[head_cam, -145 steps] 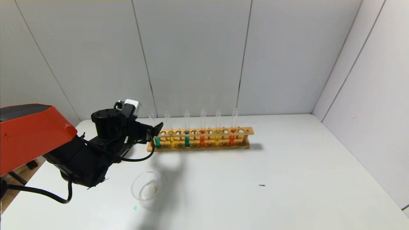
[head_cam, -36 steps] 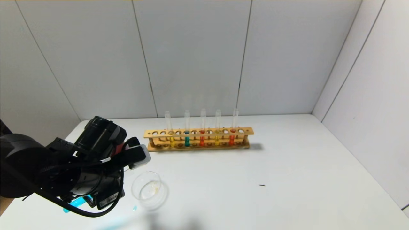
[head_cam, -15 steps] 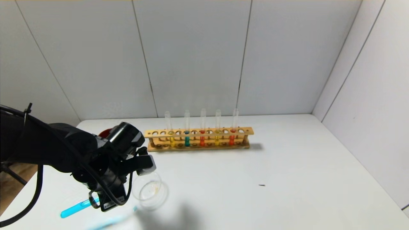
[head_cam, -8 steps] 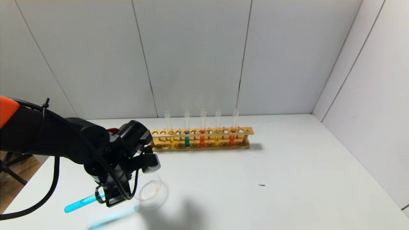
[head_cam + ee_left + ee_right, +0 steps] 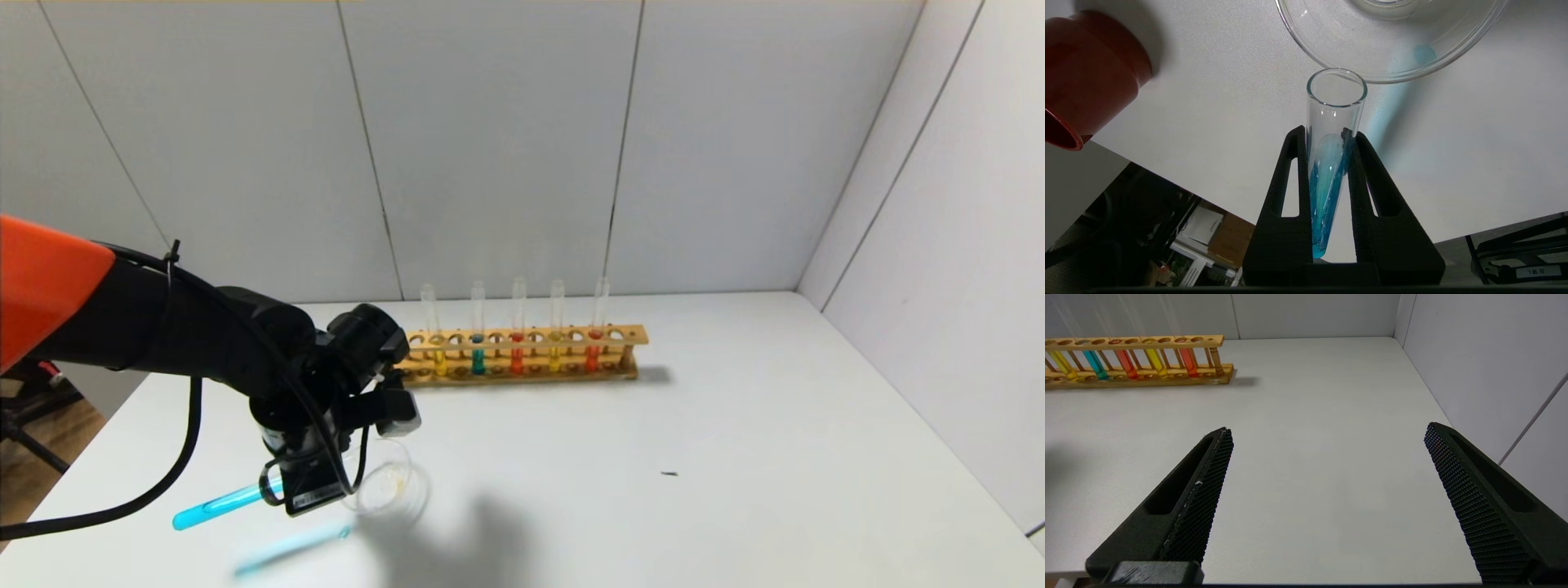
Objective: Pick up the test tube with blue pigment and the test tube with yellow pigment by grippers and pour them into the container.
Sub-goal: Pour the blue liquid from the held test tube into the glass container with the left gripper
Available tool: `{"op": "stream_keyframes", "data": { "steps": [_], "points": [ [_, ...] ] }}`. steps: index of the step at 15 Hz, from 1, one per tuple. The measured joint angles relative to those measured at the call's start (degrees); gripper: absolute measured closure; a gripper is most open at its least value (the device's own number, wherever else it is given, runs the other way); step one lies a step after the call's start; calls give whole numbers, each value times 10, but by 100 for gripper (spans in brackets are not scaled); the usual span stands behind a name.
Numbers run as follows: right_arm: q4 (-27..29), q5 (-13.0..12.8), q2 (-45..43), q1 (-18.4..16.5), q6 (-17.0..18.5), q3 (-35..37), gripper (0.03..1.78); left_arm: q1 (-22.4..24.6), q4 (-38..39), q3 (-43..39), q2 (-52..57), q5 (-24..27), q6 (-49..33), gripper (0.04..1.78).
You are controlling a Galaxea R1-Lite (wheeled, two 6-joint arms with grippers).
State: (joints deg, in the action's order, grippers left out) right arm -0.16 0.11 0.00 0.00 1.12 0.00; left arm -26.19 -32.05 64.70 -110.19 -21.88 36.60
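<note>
One blue tube [image 5: 1331, 171] sits clamped between our left gripper's [image 5: 304, 482] jaws, tilted nearly flat, its closed end pointing toward eight o'clock and its open mouth just at the rim of the dish [image 5: 390, 488]. Blue liquid lies along the lower part (none reaches the lip). At one o'clock from the dish stands the rack [image 5: 522, 355], holding the yellow tube [image 5: 556, 325]. Our right gripper [image 5: 1327, 490] hangs wide open over the table [image 5: 735, 457].
</note>
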Motion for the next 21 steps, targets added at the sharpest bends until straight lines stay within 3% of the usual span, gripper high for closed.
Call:
{"op": "stream_keyframes", "data": {
  "steps": [7,21],
  "points": [
    [0,0,0,0,0,0,10,-6,-88,57,-22,-10,7,150],
    [0,0,0,0,0,0,10,-15,-132,107,-62,-22,20,150]
  ]
}}
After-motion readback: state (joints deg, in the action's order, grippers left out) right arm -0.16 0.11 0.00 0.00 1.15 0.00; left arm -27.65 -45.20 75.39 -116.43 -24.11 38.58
